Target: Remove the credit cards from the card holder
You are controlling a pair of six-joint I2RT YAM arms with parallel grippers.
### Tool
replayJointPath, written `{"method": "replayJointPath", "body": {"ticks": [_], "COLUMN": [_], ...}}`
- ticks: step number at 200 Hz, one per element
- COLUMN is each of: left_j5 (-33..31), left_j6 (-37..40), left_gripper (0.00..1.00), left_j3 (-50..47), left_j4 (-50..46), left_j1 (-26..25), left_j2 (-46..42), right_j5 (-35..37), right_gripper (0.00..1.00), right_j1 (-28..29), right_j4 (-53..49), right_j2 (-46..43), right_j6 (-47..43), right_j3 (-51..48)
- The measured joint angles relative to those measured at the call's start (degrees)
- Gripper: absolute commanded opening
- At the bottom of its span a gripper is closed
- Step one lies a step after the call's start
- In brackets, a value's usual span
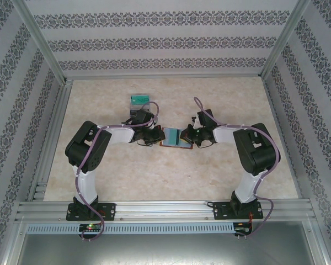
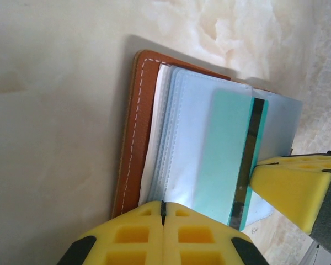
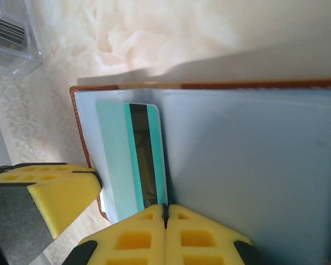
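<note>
**Cards not yet out of the holder**

We judge the task barely begun. The card holder point(image 1: 176, 137) lies open mid-desk point(image 1: 127, 176) between the arms, with a teal card point(image 2: 226, 154) lodged in its clear pocket. The left jaws and right jaws are closed at the holder's edges; we cannot tell whether they pinch anything. A clear box point(image 1: 139, 99) behind holds something teal.

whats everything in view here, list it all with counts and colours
card holder: one, brown leather with grey-blue pockets, open at table centre
card: one, teal with dark stripe, in a holder pocket
clear box: one, clear with something teal inside, far side behind the left arm
table: one, beige marbled, under everything
left pincer: one, yellow pads, shut at the holder's edge
right pincer: one, yellow pads, shut at the holder's edge by the card
</note>
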Motion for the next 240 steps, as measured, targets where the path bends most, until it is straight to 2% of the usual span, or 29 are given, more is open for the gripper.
{"method": "replayJointPath", "body": {"ticks": [46,65,80,90,104,131,191,240], "left_j5": [0.0,0.0,0.0,0.0,0.2,0.7,3.9,7.7], "left_j6": [0.0,0.0,0.0,0.1,0.0,-0.9,-4.0,-7.4], "left_gripper": [0.02,0.07,0.16,0.28,0.39,0.48,0.47,0.39], "left_j3": [0.0,0.0,0.0,0.2,0.5,0.6,0.5,-1.9], "left_j4": [0.0,-0.1,-0.2,-0.5,-0.9,-1.2,3.8,11.3], "left_j1": [0.0,0.0,0.0,0.0,0.0,0.0,0.2,0.8], "left_j2": [0.0,0.0,0.0,-0.1,-0.9,-4.1,-12.2,-14.0], "right_j5": [-0.2,-0.8,-1.3,-1.5,-1.8,-3.5,-8.2,-14.7], "right_gripper": [0.00,0.00,0.00,0.00,0.00,0.00,0.00,0.00], "right_j1": [-2.4,-3.6,-4.4,-4.6,-4.9,-5.2,-5.2,-5.5], "right_j4": [0.4,0.3,0.0,-0.1,-0.1,-0.1,-0.6,3.0], "right_j2": [-4.2,-7.1,-10.1,-12.1,-14.8,-18.2,-23.5,-24.2], "right_j6": [0.0,0.0,-0.1,-0.2,-0.3,-0.5,-1.5,0.0], "right_j3": [-3.9,-5.6,-6.5,-6.7,-7.0,-7.0,-6.5,-4.7]}}
